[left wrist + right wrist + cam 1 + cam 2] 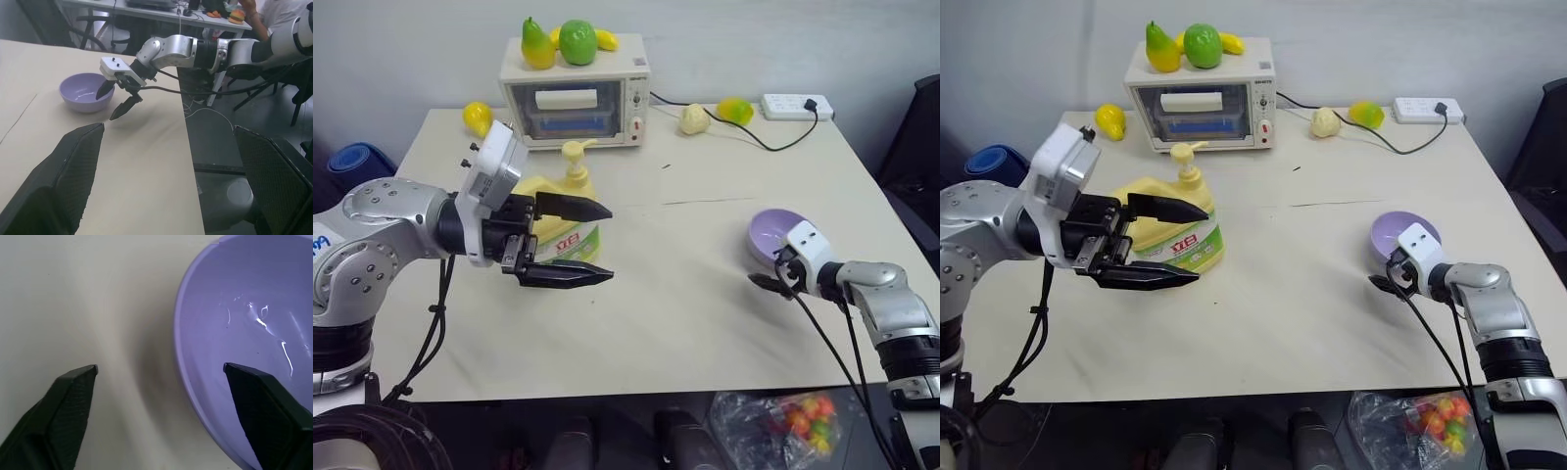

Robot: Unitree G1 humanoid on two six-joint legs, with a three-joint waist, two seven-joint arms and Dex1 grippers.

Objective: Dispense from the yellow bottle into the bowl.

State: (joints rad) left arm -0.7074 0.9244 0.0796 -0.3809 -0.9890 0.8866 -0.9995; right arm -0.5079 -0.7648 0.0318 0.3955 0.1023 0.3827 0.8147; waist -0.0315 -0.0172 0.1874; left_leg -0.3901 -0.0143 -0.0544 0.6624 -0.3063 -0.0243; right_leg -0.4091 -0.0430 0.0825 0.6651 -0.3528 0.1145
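We see the yellow bottle [1180,235] standing upright on the table's left half, a pale-yellow jug with a pump nozzle on top and a green-and-white label with red characters facing us. The bowl [773,235], small, round and lavender-purple, sits upright well apart on the right half, near the table's right edge. Its smooth inside glistens with a few bright streaks.

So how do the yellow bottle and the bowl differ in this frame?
The yellow bottle is a tall pale-yellow jug with a pump and a green-and-white label; the bowl is low, plain and lavender. The bottle is clearly the larger of the two. The bottle stands on the robot's left, behind the open left end effector; the bowl sits on its right, with the right end effector straddling its rim. Both rest upright on the table.
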